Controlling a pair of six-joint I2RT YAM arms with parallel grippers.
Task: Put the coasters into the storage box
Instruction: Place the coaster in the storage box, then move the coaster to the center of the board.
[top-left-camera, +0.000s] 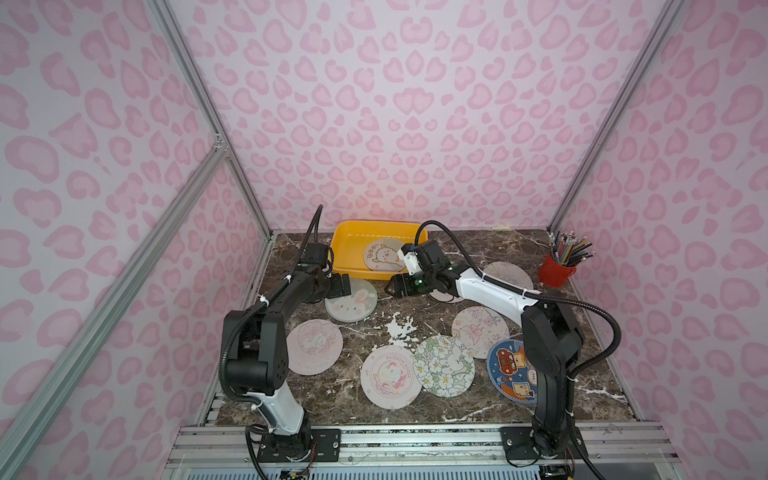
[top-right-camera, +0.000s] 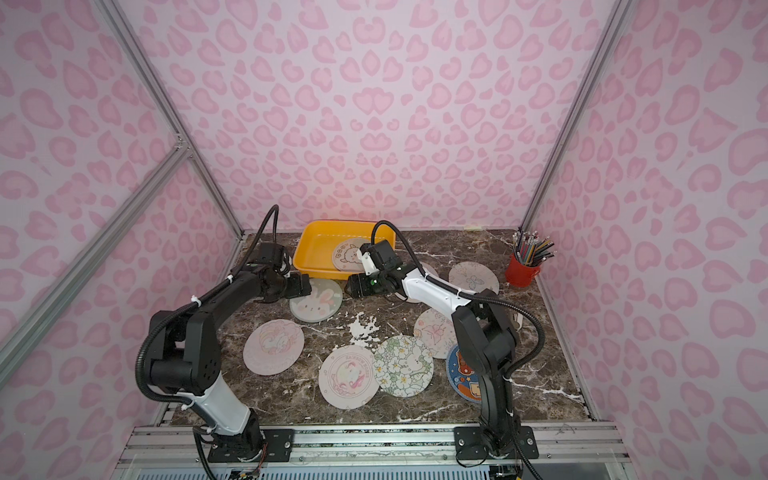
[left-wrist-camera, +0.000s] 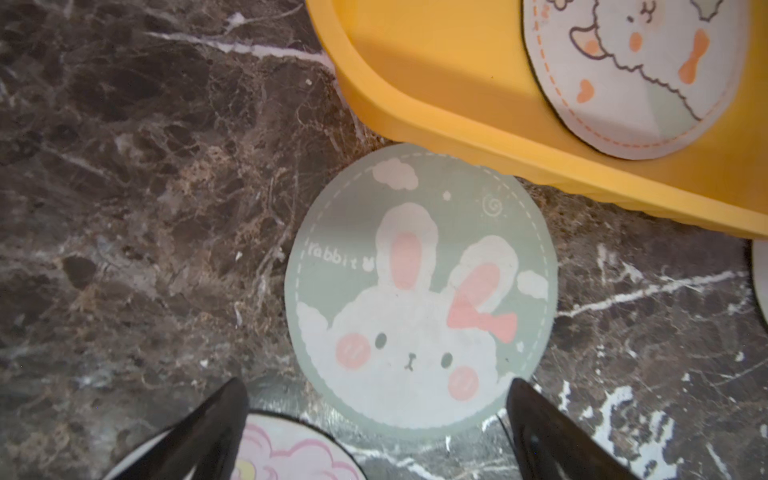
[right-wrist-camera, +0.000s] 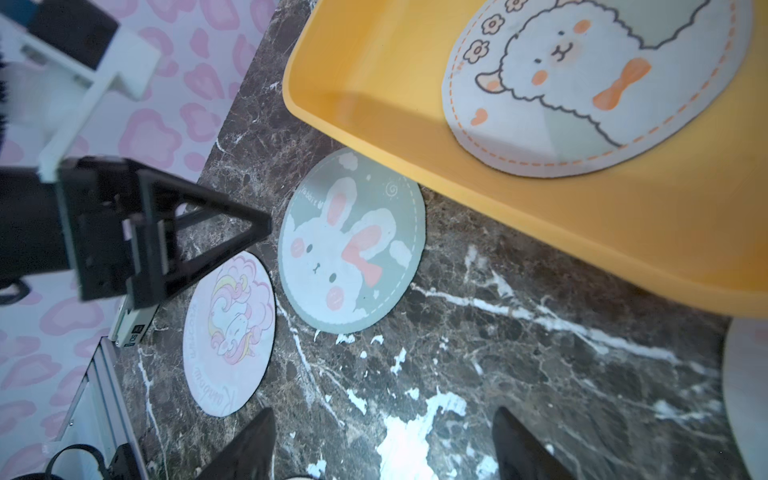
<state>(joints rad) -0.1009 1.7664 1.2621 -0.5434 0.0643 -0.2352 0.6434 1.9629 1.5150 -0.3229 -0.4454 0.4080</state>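
The yellow storage box (top-left-camera: 345, 243) (top-right-camera: 309, 249) stands at the back of the table with an alpaca coaster (top-left-camera: 382, 257) (right-wrist-camera: 594, 83) lying inside. Just in front of it a green rabbit coaster (top-left-camera: 351, 305) (left-wrist-camera: 419, 291) lies flat on the marble. My left gripper (top-left-camera: 343, 286) (left-wrist-camera: 379, 388) hovers open over that coaster's near edge, holding nothing. My right gripper (top-left-camera: 392, 286) (right-wrist-camera: 384, 415) is open and empty above bare marble beside the box. Several more coasters lie loose, among them a pink unicorn one (top-left-camera: 314, 347), a green-floral one (top-left-camera: 444, 365) and a dark blue one (top-left-camera: 511, 370).
A red cup of pencils (top-left-camera: 557, 270) stands at the back right corner. A pale coaster (top-left-camera: 446, 296) lies partly hidden under the right arm. Pink-patterned walls and metal posts close in the table on three sides.
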